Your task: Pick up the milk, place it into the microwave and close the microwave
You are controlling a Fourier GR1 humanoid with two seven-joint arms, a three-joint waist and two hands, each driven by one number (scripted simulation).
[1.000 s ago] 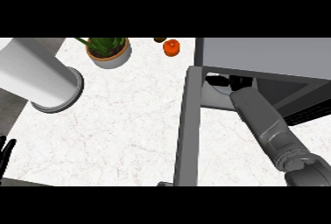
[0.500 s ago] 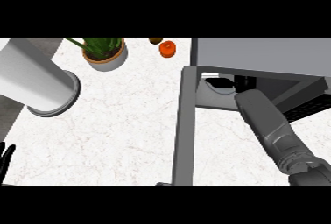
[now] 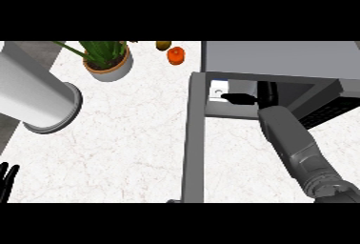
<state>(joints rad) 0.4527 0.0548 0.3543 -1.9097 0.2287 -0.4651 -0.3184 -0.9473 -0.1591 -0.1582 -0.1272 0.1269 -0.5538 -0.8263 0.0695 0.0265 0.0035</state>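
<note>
Black right hand [image 3: 243, 98] at two o'clock, inside microwave [image 3: 281, 57], fingers beside milk [image 3: 219, 88]. Left hand [image 3: 7, 178] at eight o'clock, fingers straight, apart.

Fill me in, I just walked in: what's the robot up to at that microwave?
The right hand is reaching into the open microwave, next to a small white item that looks like the milk; whether it is gripped can't be told. The microwave door stands open, so closing is not yet done. The left hand rests at the lower left edge. A plant and fruit sit on the counter.
</note>
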